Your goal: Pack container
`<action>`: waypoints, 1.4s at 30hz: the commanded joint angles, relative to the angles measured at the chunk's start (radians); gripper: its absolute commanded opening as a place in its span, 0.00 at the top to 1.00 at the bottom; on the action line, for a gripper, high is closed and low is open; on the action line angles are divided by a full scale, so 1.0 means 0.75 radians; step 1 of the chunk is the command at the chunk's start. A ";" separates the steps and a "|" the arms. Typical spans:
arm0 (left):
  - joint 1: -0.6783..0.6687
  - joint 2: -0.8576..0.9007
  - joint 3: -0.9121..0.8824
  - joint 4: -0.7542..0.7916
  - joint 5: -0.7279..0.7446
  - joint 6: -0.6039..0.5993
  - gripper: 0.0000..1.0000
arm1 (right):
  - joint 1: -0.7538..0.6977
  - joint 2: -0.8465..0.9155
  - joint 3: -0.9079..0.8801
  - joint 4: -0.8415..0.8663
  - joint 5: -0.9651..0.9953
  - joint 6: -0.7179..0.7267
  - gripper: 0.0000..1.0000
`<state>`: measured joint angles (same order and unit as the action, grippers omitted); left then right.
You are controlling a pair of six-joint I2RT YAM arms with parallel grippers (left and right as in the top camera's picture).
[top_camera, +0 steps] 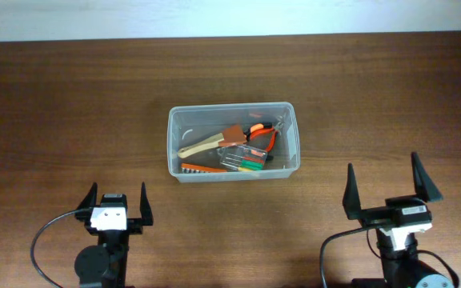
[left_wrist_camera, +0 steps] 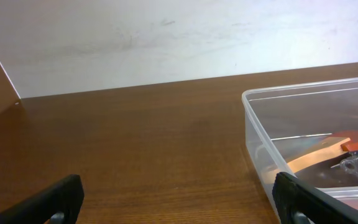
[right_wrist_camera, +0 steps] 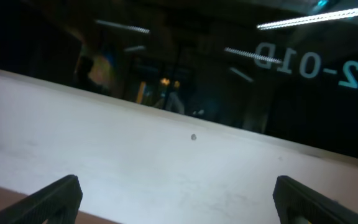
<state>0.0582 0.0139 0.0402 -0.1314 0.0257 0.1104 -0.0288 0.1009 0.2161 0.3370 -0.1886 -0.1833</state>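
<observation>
The clear plastic container [top_camera: 232, 110] stands in the middle of the brown table. Inside it lie a wooden-handled tool [top_camera: 202, 144], orange-handled pliers [top_camera: 266, 133] and a small clear case with coloured bits [top_camera: 244, 158]. The container's left end also shows in the left wrist view [left_wrist_camera: 260, 140]. My left gripper [top_camera: 118, 204] is open and empty at the table's front left, well short of the container. My right gripper [top_camera: 386, 190] is open and empty at the front right. In the right wrist view it [right_wrist_camera: 179, 202] faces a white wall, with no object between its fingers.
A white wall [left_wrist_camera: 166, 37] runs along the table's far edge. Above it, the right wrist view shows a dark window [right_wrist_camera: 229, 56] with reflections. Black cables [top_camera: 42, 240] trail beside both arm bases at the front edge.
</observation>
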 commanded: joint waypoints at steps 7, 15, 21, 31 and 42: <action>-0.007 -0.011 -0.010 0.000 -0.006 -0.016 0.01 | 0.012 -0.083 -0.099 0.021 0.134 0.005 0.01; -0.007 -0.011 -0.010 0.001 -0.006 -0.016 0.01 | 0.012 -0.130 -0.163 -0.020 0.127 0.006 0.01; -0.007 -0.011 -0.010 0.001 -0.006 -0.016 0.01 | 0.012 -0.130 -0.226 -0.021 0.127 0.006 0.01; -0.007 -0.011 -0.010 0.001 -0.006 -0.016 0.01 | 0.015 -0.130 -0.281 -0.167 0.121 0.007 0.01; -0.007 -0.011 -0.010 0.001 -0.006 -0.016 0.01 | 0.015 -0.130 -0.281 -0.533 -0.033 0.011 0.01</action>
<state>0.0582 0.0139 0.0402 -0.1314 0.0257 0.1101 -0.0288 0.0151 0.0101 -0.0544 -0.1581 -0.1825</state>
